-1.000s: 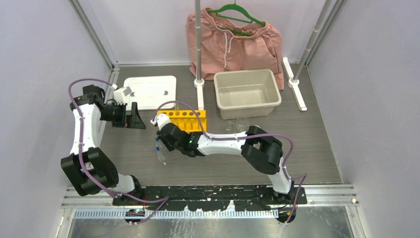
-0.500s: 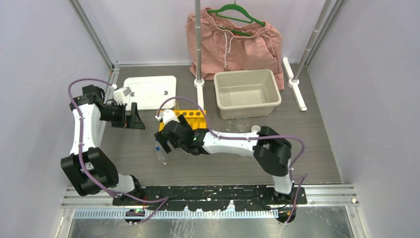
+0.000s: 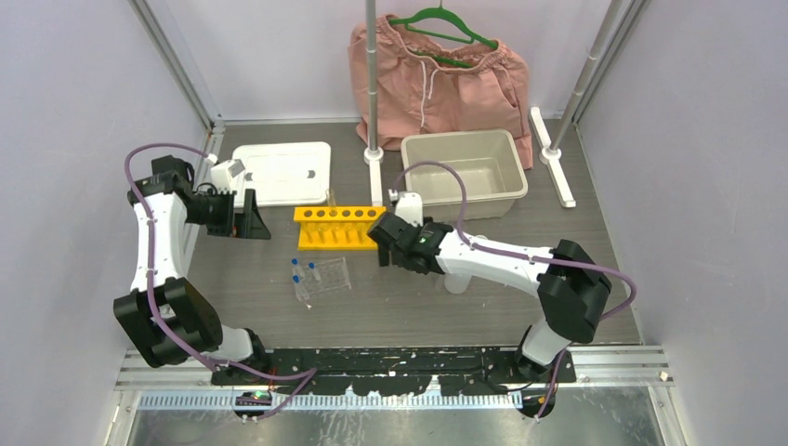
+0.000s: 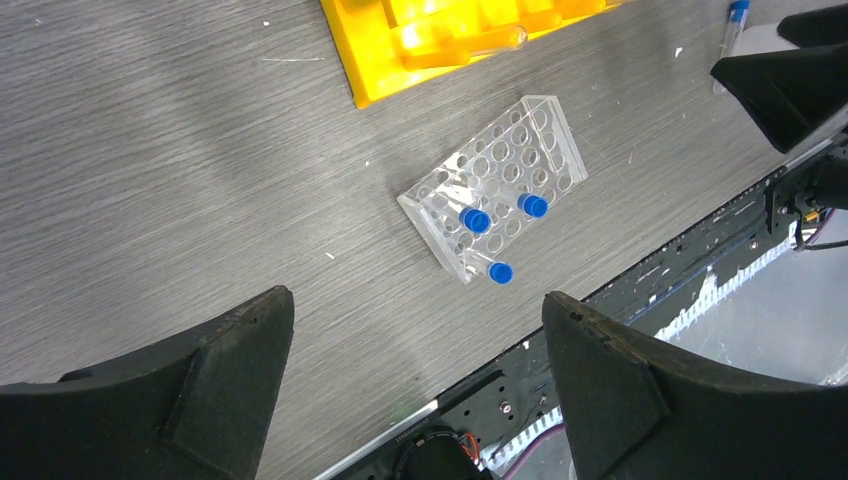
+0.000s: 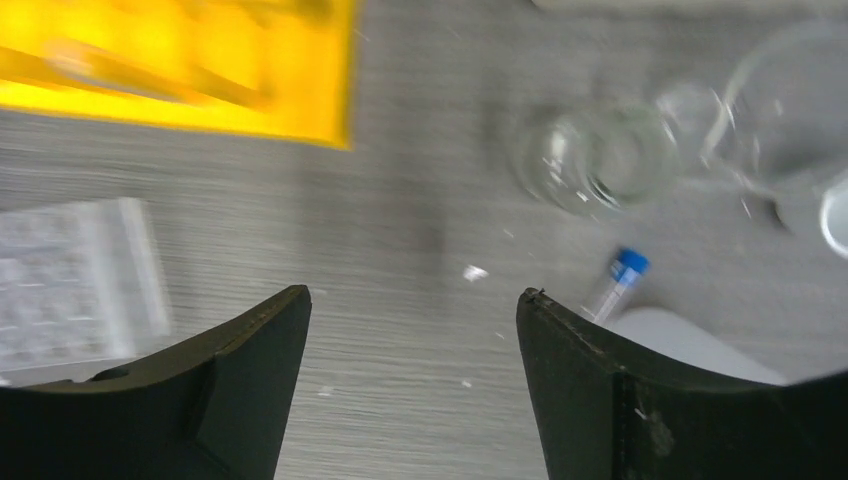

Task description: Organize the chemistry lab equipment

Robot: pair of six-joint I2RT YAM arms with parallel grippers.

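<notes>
Right arm extended forward, right gripper (image 5: 412, 295) parted and empty beside the yellow rack (image 3: 336, 226); left gripper (image 4: 417, 298) likewise parted, empty.

The left arm (image 3: 151, 240) and right arm (image 3: 492, 264) wear white shells between chunky black joint housings. A purple cable (image 3: 160, 146) loops along each. Their fingers (image 4: 190, 390) are blunt, matte black wedges.

**Smeared, cropped and covered parts**

The right wrist view is motion-blurred. The yellow holed test-tube rack (image 5: 180, 70) runs off its top edge. The clear plastic tray (image 5: 70, 280) runs off its left edge, holes unreadable. One small clear beaker (image 5: 790, 110) is cut at the right. The white squeeze bottle (image 5: 680, 345) sits half behind a finger (image 5: 640, 400) of the right hand (image 5: 412, 300); from above, the right arm (image 3: 483, 260) covers most of it.
</notes>
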